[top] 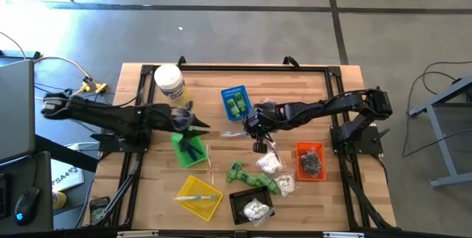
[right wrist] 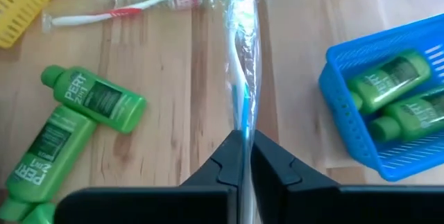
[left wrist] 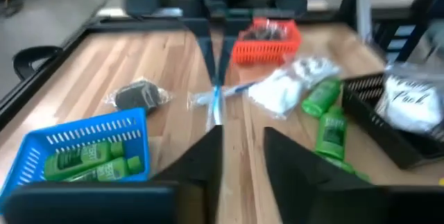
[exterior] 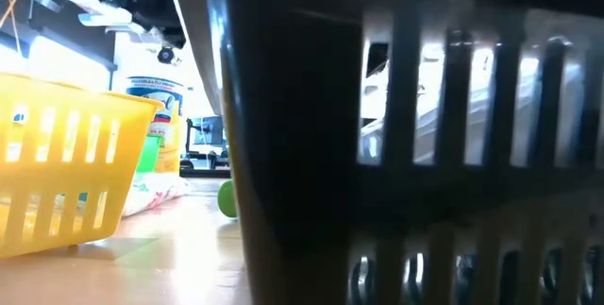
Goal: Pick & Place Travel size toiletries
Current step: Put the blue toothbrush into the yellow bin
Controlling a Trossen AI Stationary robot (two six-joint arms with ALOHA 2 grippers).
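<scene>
- A wrapped toothbrush (right wrist: 242, 71) is held up above mid-table, its near end pinched in the right gripper (right wrist: 245, 148), whose fingers are clamped on it.
- The blue basket (right wrist: 388, 137) with two green bottles (right wrist: 388, 78) sits at its 3 o'clock in the right wrist view.
- The left gripper (left wrist: 243, 141), fingers apart and empty, hovers over the green basket (top: 188, 149).

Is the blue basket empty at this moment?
No. In the right wrist view, the blue basket holds two green bottles lying side by side.
</scene>
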